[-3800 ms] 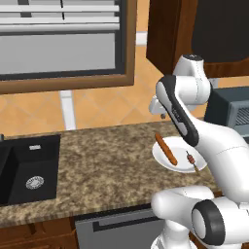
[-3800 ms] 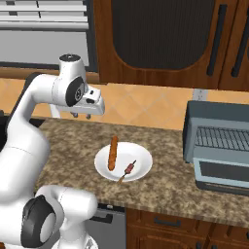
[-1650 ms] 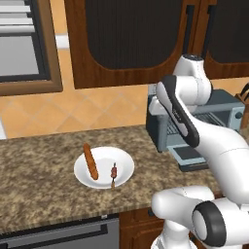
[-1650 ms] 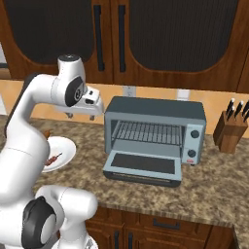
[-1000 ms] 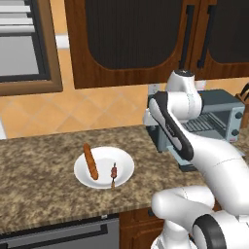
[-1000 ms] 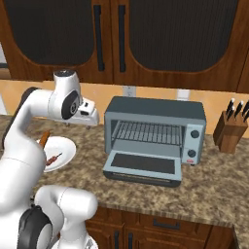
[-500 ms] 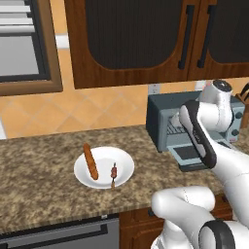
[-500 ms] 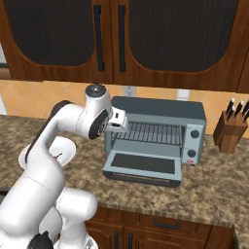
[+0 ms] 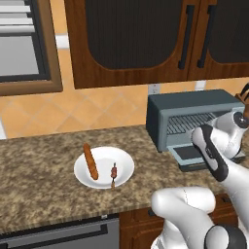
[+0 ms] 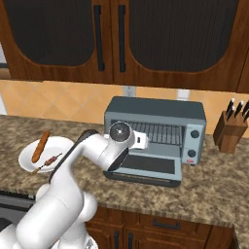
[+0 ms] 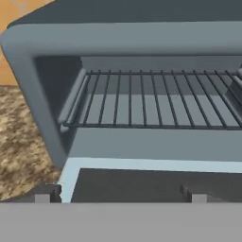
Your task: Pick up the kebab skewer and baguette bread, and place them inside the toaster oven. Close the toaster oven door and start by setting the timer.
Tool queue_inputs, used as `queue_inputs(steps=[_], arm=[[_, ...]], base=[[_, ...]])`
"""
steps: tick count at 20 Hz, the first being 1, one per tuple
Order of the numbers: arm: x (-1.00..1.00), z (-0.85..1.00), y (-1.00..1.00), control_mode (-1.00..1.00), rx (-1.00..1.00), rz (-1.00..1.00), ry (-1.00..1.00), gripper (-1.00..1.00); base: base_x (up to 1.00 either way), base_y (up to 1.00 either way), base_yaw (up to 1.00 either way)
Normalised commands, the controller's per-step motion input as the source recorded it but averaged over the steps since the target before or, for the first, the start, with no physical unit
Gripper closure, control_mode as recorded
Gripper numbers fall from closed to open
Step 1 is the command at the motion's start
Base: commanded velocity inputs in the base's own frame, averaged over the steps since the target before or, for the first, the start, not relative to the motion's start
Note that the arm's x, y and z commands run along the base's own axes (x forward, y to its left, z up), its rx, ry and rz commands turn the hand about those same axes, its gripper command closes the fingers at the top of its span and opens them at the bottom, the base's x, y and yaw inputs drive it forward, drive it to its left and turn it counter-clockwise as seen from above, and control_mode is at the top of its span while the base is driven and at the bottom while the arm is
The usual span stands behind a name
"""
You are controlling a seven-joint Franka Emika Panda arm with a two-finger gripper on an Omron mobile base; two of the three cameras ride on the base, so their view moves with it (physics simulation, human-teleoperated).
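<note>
The grey-blue toaster oven [image 10: 155,114] stands on the counter with its door [image 10: 146,168] folded down flat and its wire rack [image 11: 156,101] bare. My gripper [image 11: 118,194] hovers just above the door, facing the cavity, open with nothing between its fingertips [image 11: 45,194]. In the right base view the gripper [image 10: 139,141] is in front of the oven's left half. To the left, a white plate [image 9: 126,163] holds the orange-brown baguette bread [image 9: 90,161] and the thin kebab skewer [image 9: 114,172], well away from the gripper.
A wooden knife block [image 10: 229,130] stands right of the oven. Dark wood cabinets [image 10: 121,34] hang above, and the oven's knobs [image 10: 194,133] sit on its right side. Speckled granite counter [image 9: 39,185] stretches left of the plate.
The arm has swung from over the plate rightward and down to the oven's open front. The gripper stays open. Plate, bread and skewer have not moved.
</note>
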Motion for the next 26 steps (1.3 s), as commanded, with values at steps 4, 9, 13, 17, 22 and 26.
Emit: queue_inputs(steps=[4,9,13,17,22,26], arm=[[0.57,-0.05,-0.25,-1.00,0.02,0.00,0.00,-1.00],[0.16,0.15,-0.45,-1.00,0.00,0.00,-0.25,-1.00],[0.42,0.00,-0.05,-1.00,0.00,0.00,-0.14,-1.00],[0.63,0.00,0.00,-1.00,0.00,0.00,-0.01,-1.00],[0.25,-0.12,-0.04,-1.00,0.00,-0.01,0.00,-1.00],[0.21,-0.13,-0.16,-1.00,0.00,0.00,0.00,-1.00]], base=[[0.00,0.00,0.00],[0.00,0.00,0.00],[0.00,0.00,0.00],[0.00,0.00,0.00],[0.00,0.00,0.00],[0.00,0.00,0.00]])
